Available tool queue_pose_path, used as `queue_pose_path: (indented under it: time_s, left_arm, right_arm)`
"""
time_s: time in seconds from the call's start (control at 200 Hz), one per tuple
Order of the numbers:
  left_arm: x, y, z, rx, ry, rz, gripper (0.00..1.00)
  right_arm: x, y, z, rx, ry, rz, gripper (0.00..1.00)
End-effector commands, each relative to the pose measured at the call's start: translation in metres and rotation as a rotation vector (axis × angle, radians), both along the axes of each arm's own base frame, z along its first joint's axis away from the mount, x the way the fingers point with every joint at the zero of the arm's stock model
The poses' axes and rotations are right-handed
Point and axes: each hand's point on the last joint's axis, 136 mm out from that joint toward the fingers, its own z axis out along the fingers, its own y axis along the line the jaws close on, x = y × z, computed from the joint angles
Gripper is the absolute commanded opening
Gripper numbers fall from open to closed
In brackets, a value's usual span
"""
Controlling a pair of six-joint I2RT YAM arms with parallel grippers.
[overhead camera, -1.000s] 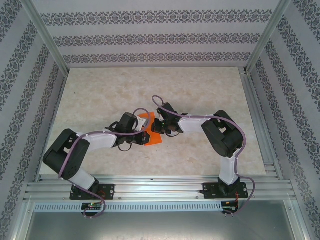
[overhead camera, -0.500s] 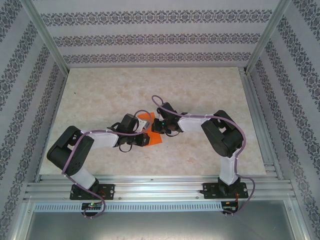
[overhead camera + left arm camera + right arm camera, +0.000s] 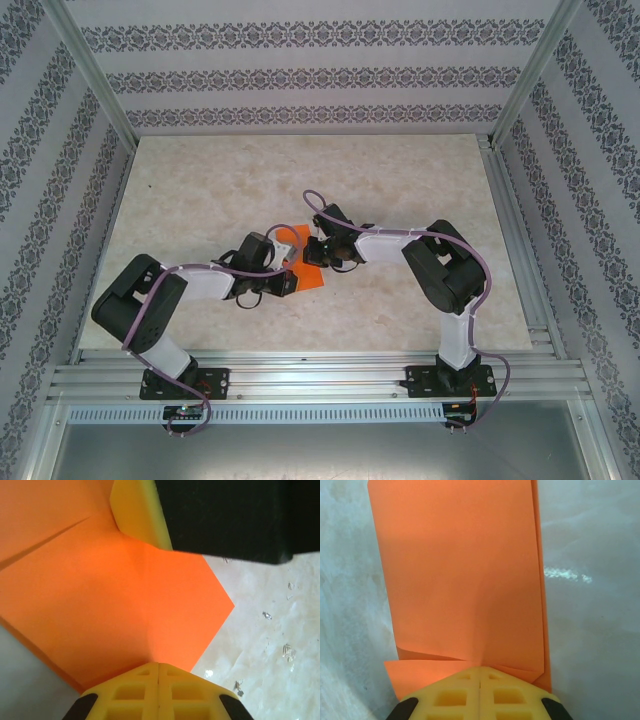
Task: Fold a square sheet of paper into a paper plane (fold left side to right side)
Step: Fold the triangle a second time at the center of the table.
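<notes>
Drawn closer, left gripper (image 3: 159, 674) and right gripper (image 3: 480, 676) both press on the single square sheet of paper (image 3: 313, 278) at the centre of the table (image 3: 200, 190), far from every edge.

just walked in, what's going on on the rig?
Both arms meet mid-table on the orange sheet of paper. The left tool is shut and presses on one edge of it, and the right tool presses on it at another spot. The sheet shows creases and doubled layers, but it is no pointed plane yet.
</notes>
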Motion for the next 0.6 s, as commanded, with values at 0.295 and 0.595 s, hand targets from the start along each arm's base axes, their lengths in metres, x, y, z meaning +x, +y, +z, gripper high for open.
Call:
queue_pose_path:
  time_s: [0.295,0.595]
  left_arm:
    - [-0.055,0.040,-0.024,0.052,0.165,0.117,0.00]
    - [-0.015,0.025,0.056,-0.029,-0.004,0.144,0.00]
  right_arm:
    - [-0.018,-0.036,-0.049,-0.168,0.108,-0.021,0.03]
    - [-0.017,-0.033,-0.045,-0.154,0.098,-0.013,0.03]
